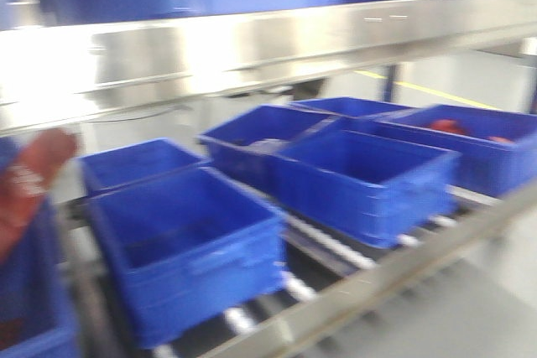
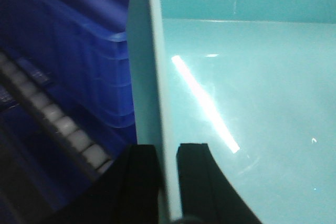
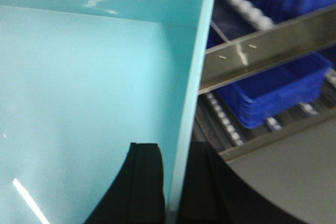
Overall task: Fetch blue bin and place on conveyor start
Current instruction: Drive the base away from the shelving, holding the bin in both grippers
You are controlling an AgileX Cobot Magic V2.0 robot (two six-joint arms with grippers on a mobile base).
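Observation:
The blue bin (image 2: pixel 252 77) is a pale turquoise tub that fills most of both wrist views. My left gripper (image 2: pixel 167 148) is shut on the bin's left wall, one black finger outside and one inside. On the opposite wall my right gripper (image 3: pixel 176 148) is shut the same way, with the blue bin (image 3: pixel 79 77) spreading out to its left. The bin's inside looks bare and glossy. In the blurred front view neither the bin nor the grippers show. The conveyor start is out of view.
Several dark royal-blue crates (image 1: pixel 189 249) stand on a roller shelf (image 1: pixel 310 291) under a shiny steel rail (image 1: pixel 252 48). One dark crate (image 2: pixel 89 66) sits just left of the bin, another (image 3: pixel 273 93) to its right beyond a steel rail (image 3: pixel 262 56). A reddish thing (image 1: pixel 33 173) shows at far left.

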